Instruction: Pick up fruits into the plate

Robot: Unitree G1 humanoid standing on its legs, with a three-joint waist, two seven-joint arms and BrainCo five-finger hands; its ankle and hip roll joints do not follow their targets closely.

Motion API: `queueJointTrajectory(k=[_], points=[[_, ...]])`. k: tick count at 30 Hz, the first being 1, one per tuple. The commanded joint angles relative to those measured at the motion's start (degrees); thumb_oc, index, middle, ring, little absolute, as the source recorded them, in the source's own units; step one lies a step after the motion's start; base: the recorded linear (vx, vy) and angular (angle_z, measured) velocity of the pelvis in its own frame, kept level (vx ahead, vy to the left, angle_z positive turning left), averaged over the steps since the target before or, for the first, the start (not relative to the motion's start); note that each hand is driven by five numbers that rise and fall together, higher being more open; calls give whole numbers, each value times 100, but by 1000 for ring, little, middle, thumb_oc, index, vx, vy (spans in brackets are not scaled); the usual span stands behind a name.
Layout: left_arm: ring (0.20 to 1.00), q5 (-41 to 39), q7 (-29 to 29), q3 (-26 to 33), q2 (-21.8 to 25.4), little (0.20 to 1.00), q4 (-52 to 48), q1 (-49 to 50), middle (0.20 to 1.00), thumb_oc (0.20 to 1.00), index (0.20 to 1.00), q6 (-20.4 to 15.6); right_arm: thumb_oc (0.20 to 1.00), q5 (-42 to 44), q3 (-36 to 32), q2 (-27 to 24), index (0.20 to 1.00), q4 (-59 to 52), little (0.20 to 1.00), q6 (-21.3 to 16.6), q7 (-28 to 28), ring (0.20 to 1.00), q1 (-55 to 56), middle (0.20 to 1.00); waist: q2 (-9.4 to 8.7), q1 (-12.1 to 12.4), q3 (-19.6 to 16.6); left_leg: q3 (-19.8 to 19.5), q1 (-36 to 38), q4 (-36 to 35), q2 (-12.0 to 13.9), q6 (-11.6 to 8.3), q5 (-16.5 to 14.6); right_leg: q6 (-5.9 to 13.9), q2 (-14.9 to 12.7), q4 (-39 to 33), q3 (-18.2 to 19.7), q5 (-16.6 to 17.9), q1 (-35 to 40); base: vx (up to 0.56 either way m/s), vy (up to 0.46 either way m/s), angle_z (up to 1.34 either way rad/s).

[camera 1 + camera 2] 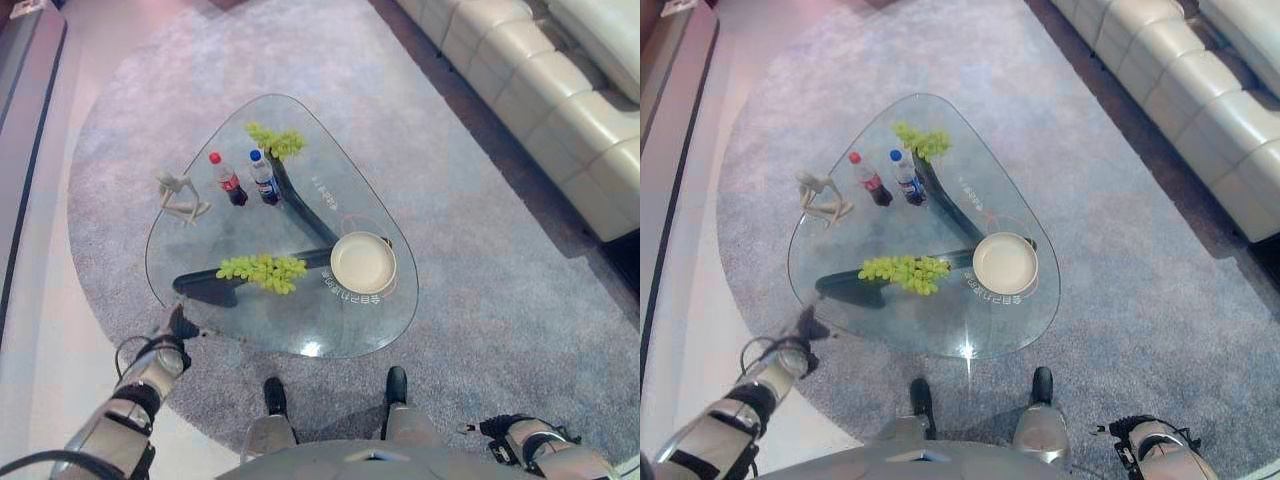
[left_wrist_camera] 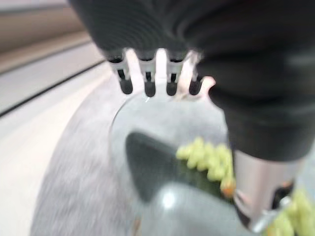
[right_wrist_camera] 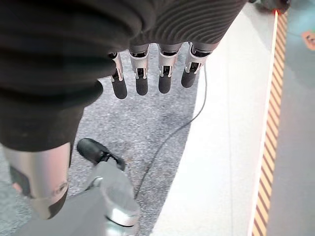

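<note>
Two bunches of green grapes lie on the glass table [image 1: 300,330]: one near the front left [image 1: 263,270], one at the far end [image 1: 277,140]. An empty cream plate [image 1: 362,262] stands on the table's right side. My left hand [image 1: 178,325] hovers just off the table's near-left edge, short of the nearer grapes, with nothing in it. In the left wrist view its fingers [image 2: 147,81] are straight and that bunch of grapes [image 2: 206,157] lies past them. My right hand [image 3: 140,78] hangs low by my right side [image 1: 503,430], fingers relaxed over the carpet, holding nothing.
Two small bottles, one red-capped [image 1: 228,180] and one blue-capped [image 1: 264,178], stand mid-table beside a pale figurine [image 1: 180,197]. The table's dark legs [image 1: 300,205] show through the glass. A cream sofa [image 1: 540,90] runs along the far right. Grey carpet surrounds the table.
</note>
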Motion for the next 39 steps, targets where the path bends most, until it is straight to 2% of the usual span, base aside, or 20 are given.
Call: queueJointTrajectory(k=[1, 5, 11, 13, 17, 22, 26, 30, 34, 39], points=[[1000, 372, 504, -66, 636, 1000, 98, -818, 1000, 1000, 1000, -20, 1000, 349, 399, -102, 1000, 117, 1000, -74, -100, 1000, -343, 1000, -162, -54, 416, -50, -338, 134, -212, 223, -312, -7, 25, 484, 35, -484, -217, -89, 1, -5], [1000, 714, 748, -177, 1013, 1000, 85, -1440, 1000, 1000, 1000, 102, 1000, 536, 512, -182, 1000, -73, 1000, -138, -121, 1000, -500, 1000, -240, -40, 743, -158, -681, 279, -275, 228, -290, -55, 75, 654, 130, -490, -542, -103, -15, -6], [1000, 1445, 1030, -517, 1474, 1000, 307, -2246, 1000, 1000, 1000, 205, 1000, 871, 597, -344, 1000, -251, 1000, -239, -170, 1000, -777, 1000, -322, -81, 1152, -90, -1128, 568, -380, 227, -340, -87, 92, 813, 139, -430, -1007, -88, -8, -1], [1000, 1498, 1118, -563, 1506, 1000, 384, -2343, 1000, 1000, 1000, 239, 1000, 921, 595, -378, 1000, -281, 1000, -245, -178, 1000, -836, 1000, -339, -91, 1216, -79, -1258, 693, -404, 227, -362, -95, 91, 887, 134, -426, -1127, -59, 2, 0], [1000, 2123, 1327, -774, 1529, 1000, 594, -2698, 1000, 1000, 1000, 487, 1000, 1098, 543, -589, 1000, -328, 1000, -284, -173, 1000, -1046, 1000, -390, -131, 1473, -54, -1770, 1249, -480, 232, -467, -128, 50, 1266, 73, -455, -1560, -81, 16, 1], [1000, 2213, 1495, -1041, 1492, 1000, 863, -3105, 1000, 1000, 1000, 545, 1000, 1222, 549, -695, 1000, -359, 1000, -239, -247, 1000, -1260, 1000, -483, -230, 1560, 12, -2380, 1593, -519, 273, -524, -113, 23, 1641, 71, -462, -2245, -60, 6, 2], [1000, 2345, 1298, -1318, 1439, 1000, 866, -3312, 1000, 1000, 1000, 391, 1000, 1604, 453, -812, 1000, -365, 1000, -222, -429, 1000, -1399, 1000, -491, -295, 1560, 71, -2776, 1760, -516, 277, -582, -98, 42, 1791, 55, -456, -2679, -39, -7, 6], [1000, 2152, 1029, -1523, 1359, 1000, 851, -3390, 1000, 1000, 1000, 155, 1000, 1807, 313, -971, 1000, -459, 1000, -232, -594, 1000, -1619, 1000, -532, -347, 1560, 140, -3000, 1782, -506, 276, -602, -83, 94, 1815, 28, -418, -2948, -22, -11, 2], [1000, 2109, 1025, -1659, 1318, 1000, 756, -3408, 1000, 1000, 1000, -190, 1000, 1887, 198, -1184, 1000, -510, 1000, -207, -564, 1000, -1801, 1000, -565, -377, 1560, 168, -3173, 1806, -475, 245, -576, -91, 149, 1837, 36, -400, -3120, -7, -7, -2], [1000, 2129, 1034, -1851, 1313, 1000, 695, -3520, 1000, 1000, 1000, -415, 1000, 1918, 160, -1316, 1000, -566, 1000, -208, -507, 1000, -1834, 1000, -593, -427, 1560, 163, -3383, 1901, -466, 236, -593, -114, 182, 1899, 67, -376, -3336, 0, 0, 0]])
